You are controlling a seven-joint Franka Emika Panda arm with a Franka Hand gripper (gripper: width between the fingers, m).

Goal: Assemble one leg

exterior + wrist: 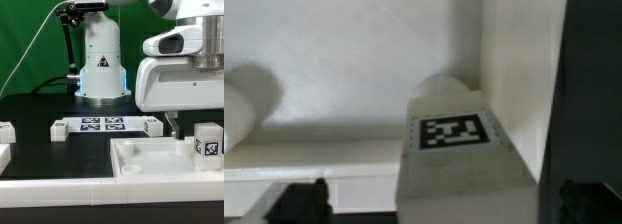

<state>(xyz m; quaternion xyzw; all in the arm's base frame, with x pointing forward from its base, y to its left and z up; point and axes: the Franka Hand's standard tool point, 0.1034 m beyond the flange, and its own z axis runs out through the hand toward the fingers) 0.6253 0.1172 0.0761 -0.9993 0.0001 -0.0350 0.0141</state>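
The leg (207,142) is a small white post with a black-and-white tag. It stands upright on the large white tray-like piece (150,165), near that piece's end at the exterior view's right. My gripper (198,130) hangs low over it; one dark finger (175,126) shows just beside the leg. In the wrist view the leg (452,140) sits between my gripper's (441,205) two dark fingertips (299,203). There is a visible gap on each side. The jaws are open around the leg and do not touch it.
The marker board (100,126) lies on the black table in front of the robot base (100,60). Small white parts (6,131) lie at the exterior view's left edge. A rounded raised socket (246,105) of the tray-like piece sits close to the leg.
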